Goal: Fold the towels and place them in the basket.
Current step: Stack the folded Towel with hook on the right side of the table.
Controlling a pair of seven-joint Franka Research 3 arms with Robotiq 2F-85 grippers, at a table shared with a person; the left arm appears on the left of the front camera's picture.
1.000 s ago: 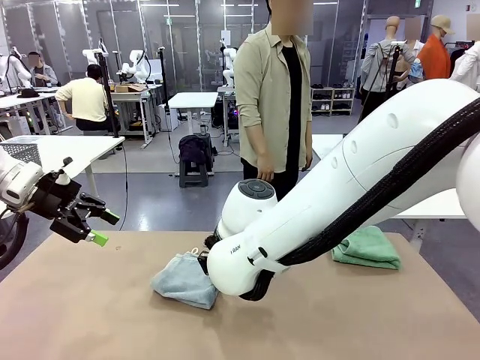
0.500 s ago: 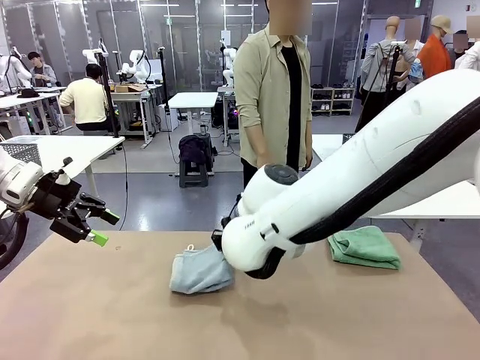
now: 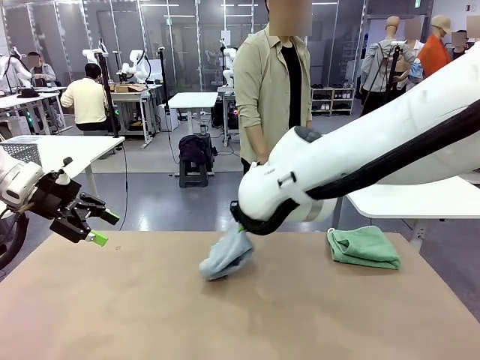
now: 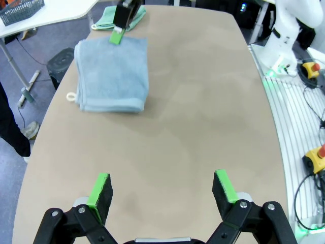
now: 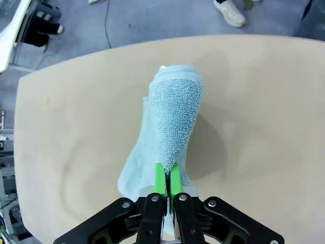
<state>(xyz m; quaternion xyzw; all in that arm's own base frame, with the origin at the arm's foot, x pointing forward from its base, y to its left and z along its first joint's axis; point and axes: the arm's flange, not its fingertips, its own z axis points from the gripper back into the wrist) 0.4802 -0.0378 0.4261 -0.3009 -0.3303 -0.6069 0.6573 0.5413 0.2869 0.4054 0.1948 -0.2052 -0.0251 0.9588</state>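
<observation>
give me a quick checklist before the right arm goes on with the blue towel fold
1. Right gripper shut on the pale blue towel: ok, pads pinch one edge.
2. Towel partly lifted, lower end on the table: ok.
3. Left gripper open and apart from the towel: ok.
4. Mint green towel lies folded, off to the side of the fold: ok.
5. Person stands behind the table, hands off it: ok.
6. Basket within reach: cannot tell.
</observation>
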